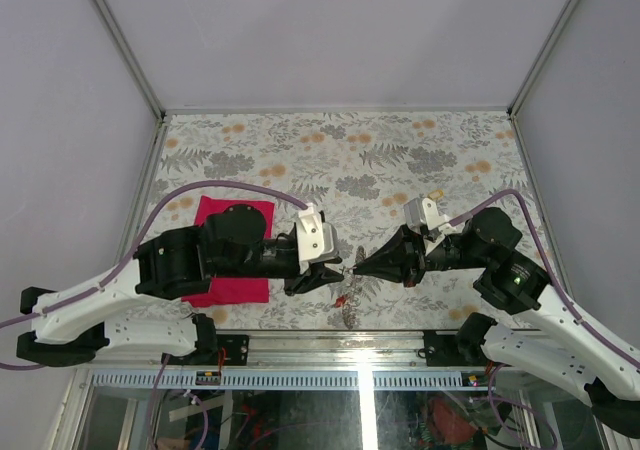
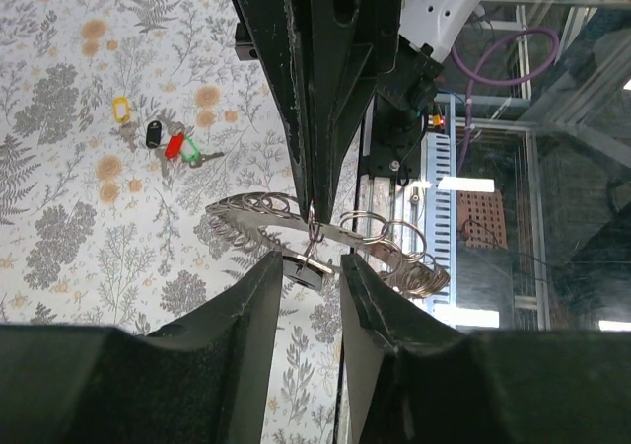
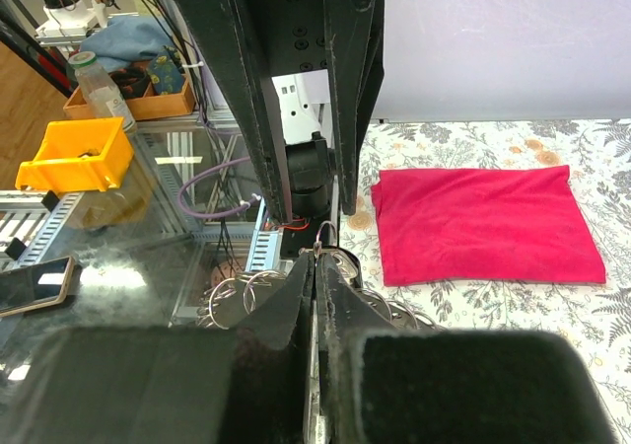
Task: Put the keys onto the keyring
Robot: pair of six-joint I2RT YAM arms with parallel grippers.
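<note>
Between the left gripper's (image 2: 310, 266) jaws, which stand apart, sits a small dark piece (image 2: 302, 272). Neither finger visibly presses it, and whether it is a key I cannot tell. Just past that gap the right gripper (image 3: 317, 259) meets it tip to tip, jaws together and clamped on a thin loop of the keyring (image 2: 258, 207).

That pinch looks like the reason the keyring hangs in the air. Its linked silvery rings sag to both sides of the two tips and curve away beneath them, clear of the table (image 2: 69, 266). My reading is that the right arm holds the ring at a fixed height so the left has a firm target to work at. The left's parted fingers suggest a release or a re-grip at the loop, not a hold.

Beyond the left jaws and off to one side, well apart from them, the keys (image 2: 170, 144) lie on the table. The black, red and green heads are bunched together, with a yellow one just beside them. None of these is on the keyring, as far as shows.

Farther off, past the right jaws and behind the left arm, a cloth (image 3: 483, 222) lies flat and takes no part.
</note>
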